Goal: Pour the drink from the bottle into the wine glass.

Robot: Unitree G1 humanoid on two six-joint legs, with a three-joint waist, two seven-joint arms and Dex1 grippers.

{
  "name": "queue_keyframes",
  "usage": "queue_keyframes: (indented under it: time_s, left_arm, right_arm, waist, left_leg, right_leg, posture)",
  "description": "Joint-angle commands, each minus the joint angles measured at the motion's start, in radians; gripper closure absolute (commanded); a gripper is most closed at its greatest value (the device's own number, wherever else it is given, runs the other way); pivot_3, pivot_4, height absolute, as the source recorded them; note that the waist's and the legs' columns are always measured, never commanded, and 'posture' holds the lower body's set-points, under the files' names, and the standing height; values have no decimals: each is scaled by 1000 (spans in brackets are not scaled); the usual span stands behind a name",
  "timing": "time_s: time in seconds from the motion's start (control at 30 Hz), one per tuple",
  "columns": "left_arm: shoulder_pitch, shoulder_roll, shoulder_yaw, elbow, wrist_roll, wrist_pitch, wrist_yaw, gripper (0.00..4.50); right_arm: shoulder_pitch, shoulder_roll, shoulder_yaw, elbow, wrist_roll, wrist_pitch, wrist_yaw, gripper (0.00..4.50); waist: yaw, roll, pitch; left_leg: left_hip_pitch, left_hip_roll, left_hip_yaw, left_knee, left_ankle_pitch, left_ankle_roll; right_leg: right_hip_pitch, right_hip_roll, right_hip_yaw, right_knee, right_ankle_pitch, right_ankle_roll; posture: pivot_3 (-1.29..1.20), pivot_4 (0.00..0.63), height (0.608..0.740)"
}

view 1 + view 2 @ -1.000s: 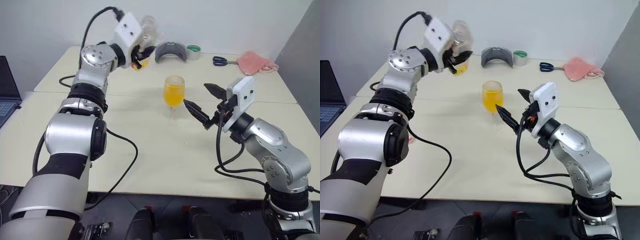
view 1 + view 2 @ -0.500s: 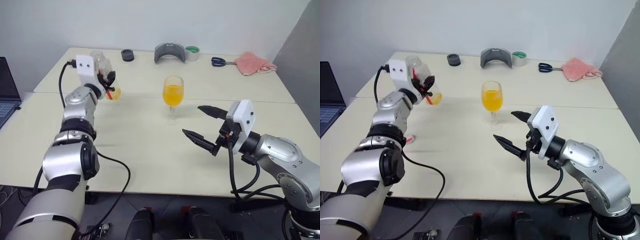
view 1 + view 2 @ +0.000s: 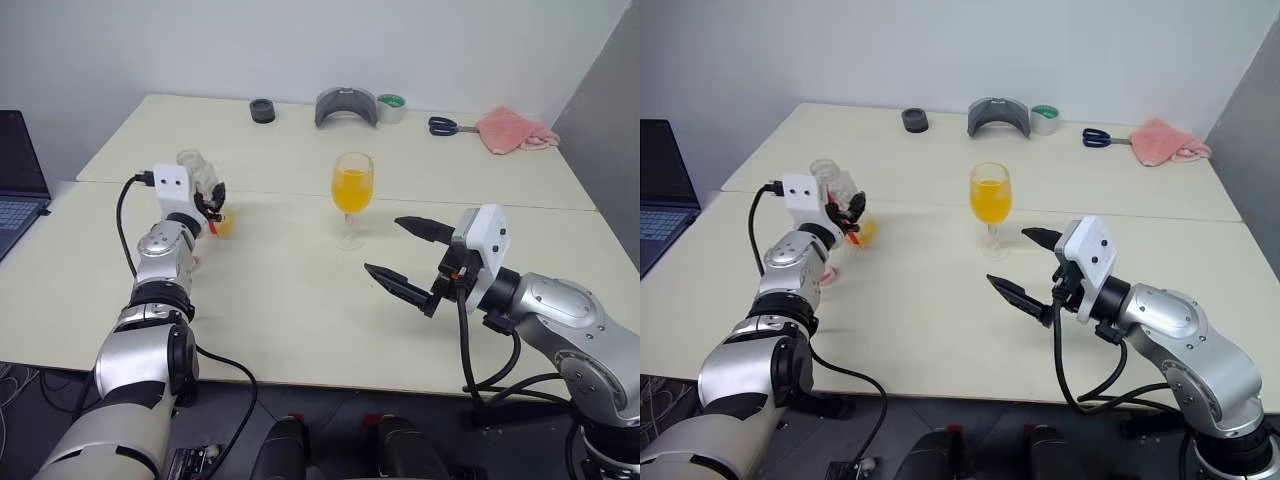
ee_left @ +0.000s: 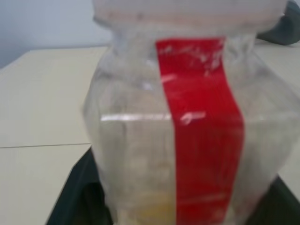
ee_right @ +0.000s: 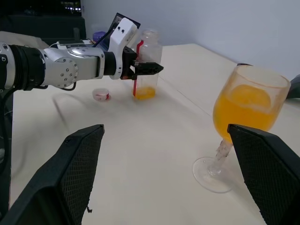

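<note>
Pale table [image 3: 300, 300] carried a drink-filled wine glass [image 3: 351, 195], fragile, best held by its stem; the right gripper [image 3: 405, 255] gaped empty. Nearly drained, light bottle [image 3: 840, 205] stood in the left gripper [image 3: 848, 212], grip uncertain.

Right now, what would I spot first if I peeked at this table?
Probably the wine glass in the middle of the table, bright with orange drink. Next, the nearly empty bottle standing upright on the table at the robot's left, between the left gripper fingers. Then the right gripper, jaws wide open, empty, hovering in front of the glass.
</note>
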Motion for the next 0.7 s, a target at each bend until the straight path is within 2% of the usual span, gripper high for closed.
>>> queue_keyframes:
  time_s: [0.03, 0.1, 0.33, 0.57, 0.7]
  left_arm:
    - [-1, 5, 4, -22, -13, 3, -7, 518]
    - [3, 6, 4, -35, -16, 12, -12, 44]
    - [88, 14, -2, -178, -26, 109, -16, 44]
    - [350, 20, 18, -616, -87, 332, -16, 44]
    - [517, 7, 23, -932, -141, 509, 0, 44]
  right_arm:
    - [-22, 4, -22, -17, 11, -5, -8, 0]
    - [-23, 6, -22, -17, 10, -4, -10, 0]
    - [28, -2, -37, -43, 7, -2, -19, 0]
    - [140, -22, -60, -66, -9, -16, -26, 0]
    - [234, -7, -96, -77, -44, -26, -79, 0]
  waist:
    - [0, 0, 0]
    - [0, 0, 0]
    - [-1, 0, 0]
    - [-3, 0, 0]
    - [1, -1, -1]
  left_leg:
    - [0, 0, 0, 0, 0, 0]
    - [0, 0, 0, 0, 0, 0]
    - [0, 0, 0, 0, 0, 0]
    - [1, 1, 0, -1, 0, 0]
    - [1, 1, -1, 0, 0, 0]
  right_leg:
    - [0, 0, 0, 0, 0, 0]
    - [0, 0, 0, 0, 0, 0]
    - [0, 0, 0, 0, 0, 0]
    - [0, 0, 1, 0, 0, 0]
    - [1, -1, 1, 0, 0, 0]
  posture:
    - [0, 150, 740]
    - [0, 150, 740]
    - [0, 150, 740]
    - [0, 150, 740]
    - [0, 150, 740]
